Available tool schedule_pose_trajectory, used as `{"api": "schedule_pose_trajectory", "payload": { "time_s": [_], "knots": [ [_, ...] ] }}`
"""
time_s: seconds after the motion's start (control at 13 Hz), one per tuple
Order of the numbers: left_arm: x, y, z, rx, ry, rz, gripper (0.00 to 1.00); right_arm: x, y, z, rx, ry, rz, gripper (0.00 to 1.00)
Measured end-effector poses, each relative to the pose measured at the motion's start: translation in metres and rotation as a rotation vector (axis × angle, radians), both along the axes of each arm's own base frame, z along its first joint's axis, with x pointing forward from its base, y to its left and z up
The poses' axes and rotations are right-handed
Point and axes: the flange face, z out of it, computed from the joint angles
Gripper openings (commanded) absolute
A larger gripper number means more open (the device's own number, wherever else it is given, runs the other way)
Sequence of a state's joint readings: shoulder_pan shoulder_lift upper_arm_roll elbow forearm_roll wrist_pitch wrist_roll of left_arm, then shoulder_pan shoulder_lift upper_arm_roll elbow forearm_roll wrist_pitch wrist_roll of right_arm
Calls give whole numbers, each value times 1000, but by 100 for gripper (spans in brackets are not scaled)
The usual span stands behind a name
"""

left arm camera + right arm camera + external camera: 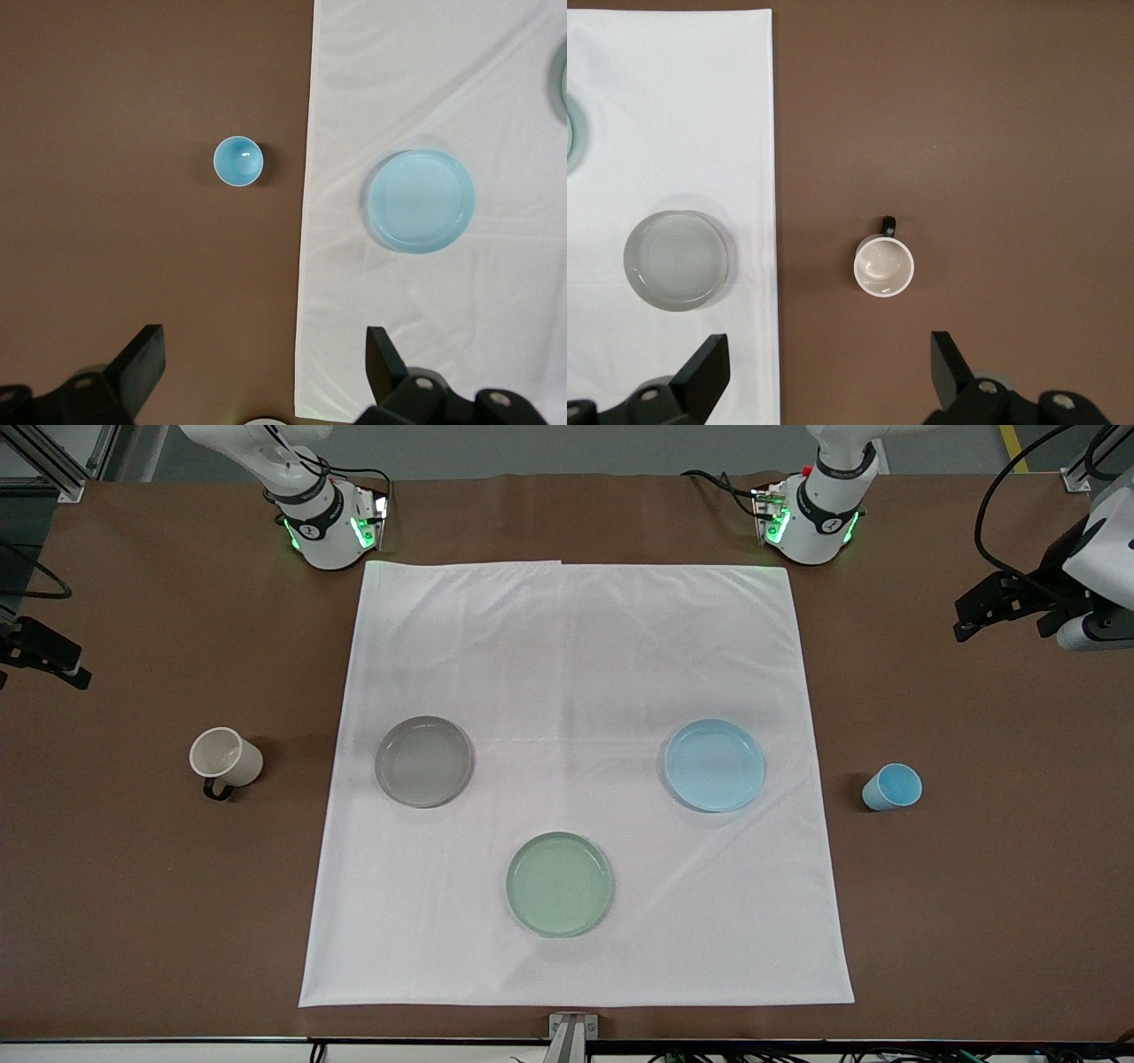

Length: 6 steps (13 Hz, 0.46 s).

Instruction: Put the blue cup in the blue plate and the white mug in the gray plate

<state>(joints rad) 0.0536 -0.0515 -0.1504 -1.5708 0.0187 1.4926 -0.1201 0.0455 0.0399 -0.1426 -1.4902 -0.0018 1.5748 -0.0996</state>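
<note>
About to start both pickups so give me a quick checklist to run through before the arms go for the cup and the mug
1. Blue cup upright on bare table, toward the left arm's end: ok.
2. White mug upright, handle free: ok.
3. Blue plate empty: ok.
4. Gray plate empty: ok.
5. Left gripper open, holding nothing: ok.
6. Right gripper open, holding nothing: ok.

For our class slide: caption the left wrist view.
Open left gripper above brown table; blue cup beside blue plate.

Three plates (559, 884) on cloth (576, 646)
</note>
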Motion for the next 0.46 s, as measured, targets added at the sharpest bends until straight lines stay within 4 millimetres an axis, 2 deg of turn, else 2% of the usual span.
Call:
{"api": "schedule_pose_trajectory", "payload": {
  "time_s": [0.08,0.23,0.31,0.46],
  "knots": [
    [0,0,0,0,0,0,100,3,-1,-7,0,18,-1,100],
    [1,1,-1,0,2,1,100,18,-5,-40,-3,64,-10,100],
    [1,1,-1,0,2,2,100,31,-9,-64,-7,85,-17,100],
    [2,2,-1,-1,2,3,100,57,-20,-126,-16,119,-33,100]
  ]
}}
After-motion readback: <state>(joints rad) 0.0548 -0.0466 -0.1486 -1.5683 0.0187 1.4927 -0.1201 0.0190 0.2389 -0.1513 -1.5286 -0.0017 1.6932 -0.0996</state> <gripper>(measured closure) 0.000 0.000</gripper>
